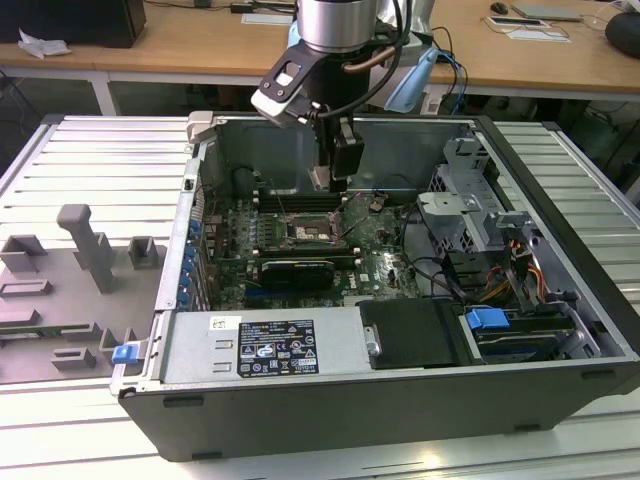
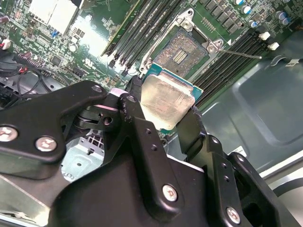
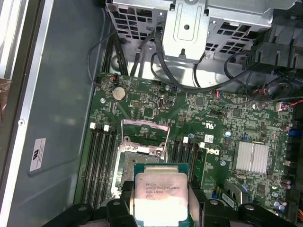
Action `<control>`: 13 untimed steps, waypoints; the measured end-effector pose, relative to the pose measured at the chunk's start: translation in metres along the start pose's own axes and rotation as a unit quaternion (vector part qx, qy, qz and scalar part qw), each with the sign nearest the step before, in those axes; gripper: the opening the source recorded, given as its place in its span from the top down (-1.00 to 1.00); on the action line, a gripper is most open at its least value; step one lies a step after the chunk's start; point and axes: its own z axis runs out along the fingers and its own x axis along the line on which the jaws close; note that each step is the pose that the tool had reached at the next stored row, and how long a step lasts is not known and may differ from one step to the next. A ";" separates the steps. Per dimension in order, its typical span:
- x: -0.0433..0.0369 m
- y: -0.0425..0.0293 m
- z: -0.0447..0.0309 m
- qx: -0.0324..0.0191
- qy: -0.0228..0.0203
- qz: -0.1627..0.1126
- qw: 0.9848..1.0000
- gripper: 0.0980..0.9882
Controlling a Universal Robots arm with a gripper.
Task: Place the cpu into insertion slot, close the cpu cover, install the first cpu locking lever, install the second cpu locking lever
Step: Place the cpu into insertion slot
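gripper (image 2: pixel 163 108) clamps the cpu (image 2: pixel 168 96) near the open insertion slot (image 2: pixel 182 51).

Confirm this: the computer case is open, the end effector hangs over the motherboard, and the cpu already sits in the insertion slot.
Wrong on one point: the cpu is not in the insertion slot. In the second wrist view the end effector holds it between its fingers, clear of the board, and the slot is bare. The rest is right.
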 end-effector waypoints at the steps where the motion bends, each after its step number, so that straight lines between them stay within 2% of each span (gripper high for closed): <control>1: 0.0000 0.0000 0.0002 0.000 0.000 0.000 1.000 0.00; 13: 0.0000 -0.0002 0.0022 0.000 0.000 0.003 1.000 0.00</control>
